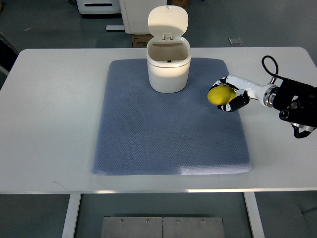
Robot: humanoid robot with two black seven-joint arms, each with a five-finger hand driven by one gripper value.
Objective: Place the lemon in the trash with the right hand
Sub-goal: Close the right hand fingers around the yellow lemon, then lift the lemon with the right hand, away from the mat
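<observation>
Bright, even overhead light fills the scene. The flat white surface (49,124) is close to washed out, with a glossy sheen along its near edge. Shadows are soft and short: a faint one hugs the base of the cream plastic bin with its flipped-up lid (168,59), and a dim band runs under the front edge of the blue-grey quilted fabric mat (168,134). Focus is sharp at centre. The surface's edges bow slightly toward the corners, showing mild lens distortion.
</observation>
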